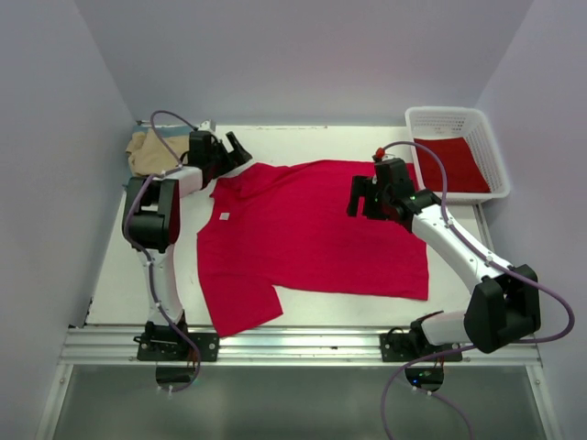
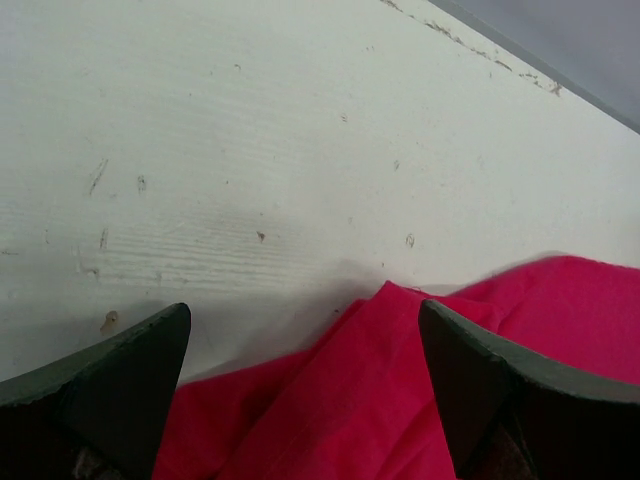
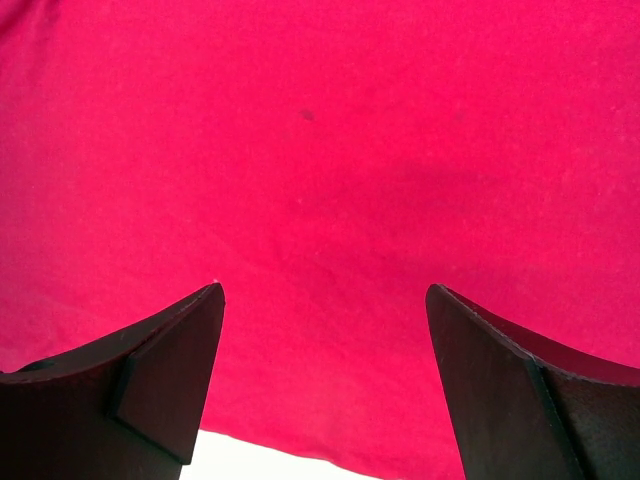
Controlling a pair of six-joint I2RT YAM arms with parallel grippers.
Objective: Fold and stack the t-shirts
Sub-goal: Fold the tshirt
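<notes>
Left gripper stood wide open, empty, over the plain bright red cloth t-shirt edge. Right gripper gaped empty above it.

The tan t-shirt at the far left corner of the table is partly covered by the left arm. The far left shoulder of the spread red t-shirt is in view beside the left gripper, and part of its far right edge is hidden under the right gripper. Its white neck tag is too small to be read. The second red t-shirt is partly screened by the wall of the basket.
</notes>
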